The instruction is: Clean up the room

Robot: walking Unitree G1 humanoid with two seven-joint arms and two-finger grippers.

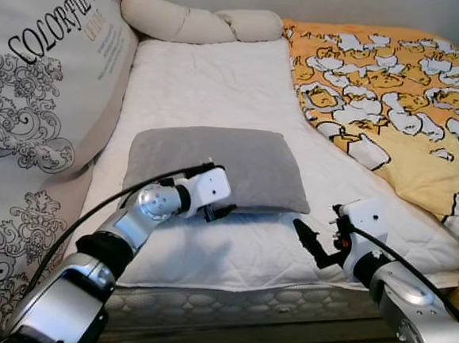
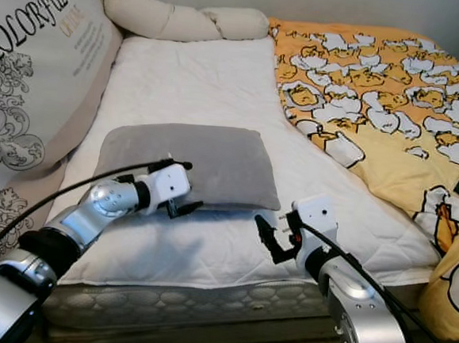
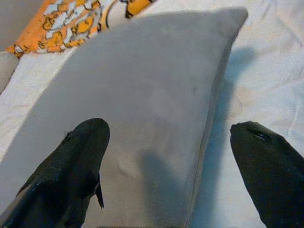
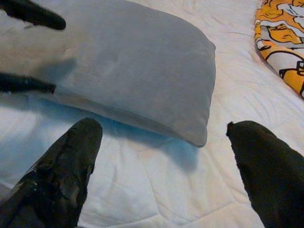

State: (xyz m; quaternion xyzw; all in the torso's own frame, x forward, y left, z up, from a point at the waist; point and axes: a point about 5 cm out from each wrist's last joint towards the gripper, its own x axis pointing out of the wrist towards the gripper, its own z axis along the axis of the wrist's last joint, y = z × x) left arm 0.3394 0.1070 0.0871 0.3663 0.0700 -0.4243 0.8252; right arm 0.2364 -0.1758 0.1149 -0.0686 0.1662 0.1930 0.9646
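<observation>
The left gripper (image 1: pixel 215 206) hangs at the near edge of the gray pillow (image 1: pixel 214 164), its fingers spread wide, one above the pillow and one over the white mattress (image 1: pixel 212 83). The right gripper (image 1: pixel 307 240), also open, hovers just beside the pillow's near corner. The duck-print blanket (image 1: pixel 395 89) is cut off at the right. The pillow lies flat, mid-bed.

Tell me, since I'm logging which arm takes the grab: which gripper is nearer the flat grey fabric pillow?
Left. The left gripper sits open at the flat grey fabric pillow's near edge, one finger over it; the right gripper is open, off its near right corner above the white mattress.
</observation>
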